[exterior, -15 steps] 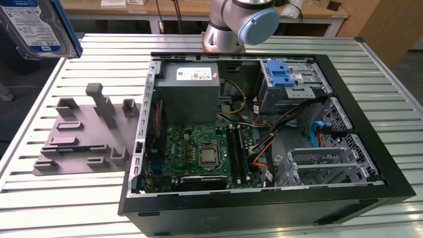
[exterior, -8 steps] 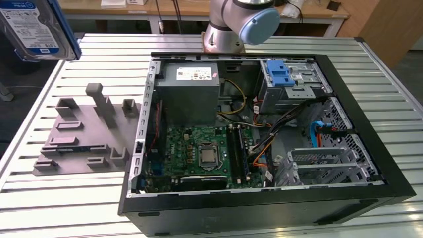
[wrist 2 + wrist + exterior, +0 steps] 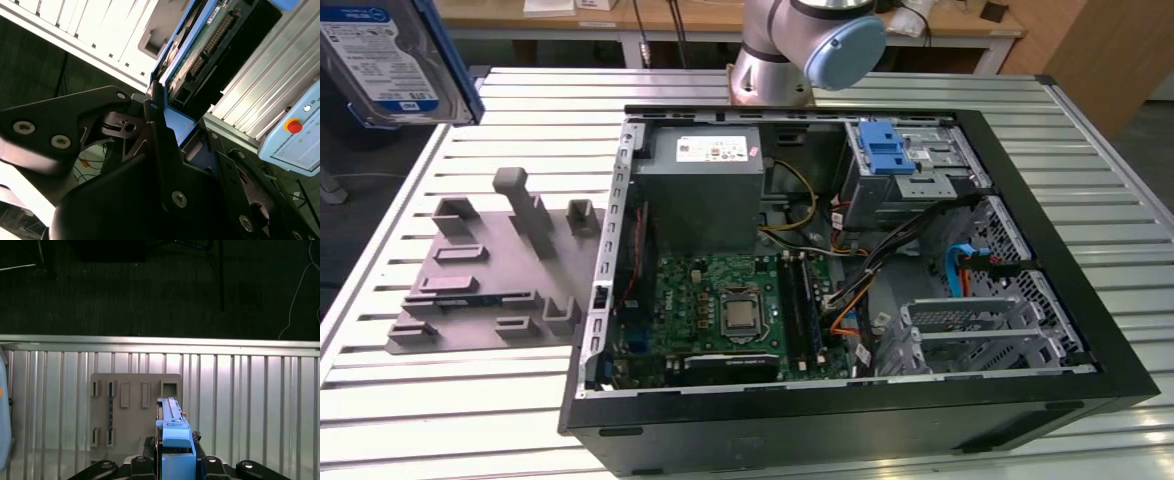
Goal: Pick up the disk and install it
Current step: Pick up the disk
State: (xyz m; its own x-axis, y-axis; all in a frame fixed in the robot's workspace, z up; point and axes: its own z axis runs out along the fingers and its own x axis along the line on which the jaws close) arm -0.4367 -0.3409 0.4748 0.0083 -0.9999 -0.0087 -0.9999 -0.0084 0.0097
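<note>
Jaws are closed on the disk [image 3: 200, 45]: in the second wrist view the black fingers [image 3: 156, 107] of the gripper [image 3: 175, 117] press from either side on the blue bracket around the drive's edge. The circuit board and connector end of the drive stick out beyond them. In the first wrist view the disk [image 3: 172, 422] is seen edge-on, standing out from the gripper over the grey fixture plate [image 3: 135, 405] on the slatted aluminium table [image 3: 250, 400].

In the exterior view the disk [image 3: 380, 60] is up in the air at the view's left, label side showing. It is clear of the fixture plate [image 3: 494, 270] and touches nothing on the table. The plate's slots and posts hold no drive.

The pick-up therefore looks done, judging by the firm grip and the lifted drive. The install is not yet done. The open computer case [image 3: 1067, 330] lies on its side at the exterior view's right, well apart from the disk. The drive cage with its blue ribbed latch [image 3: 887, 150] sits at the case's far corner, beside the grey power supply [image 3: 700, 185] and beyond the green motherboard [image 3: 734, 310]. Whether a free slot in that cage is ready cannot be told from here. Roughly the first half of the job is complete, and the seating of the drive remains.
</note>
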